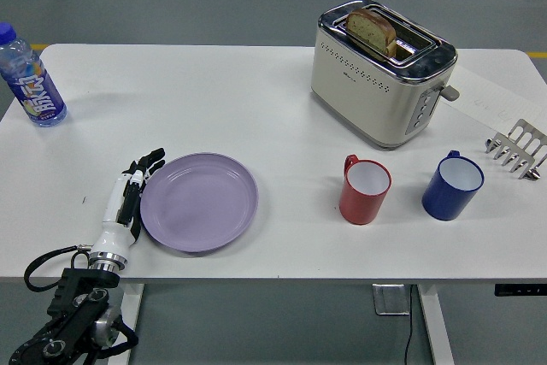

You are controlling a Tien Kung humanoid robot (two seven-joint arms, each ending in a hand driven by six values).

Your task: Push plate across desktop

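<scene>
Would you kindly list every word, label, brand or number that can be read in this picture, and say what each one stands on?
Nothing can be read with certainty.
Water bottle: its blue label carries large white characters, too blurred to read.
Toaster: a small dark mark on the cream side, too small to read.
White sheet beside the toaster: faint grey print, illegible.
Purple plate, red mug, blue mug: no text.

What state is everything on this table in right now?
Purple plate: flat, empty, left hand against its left rim.
Toaster: bread sticking up.
Red mug: upright, empty.
Blue mug: upright.
Bottle: upright, capped.
Toast rack: empty.
</scene>
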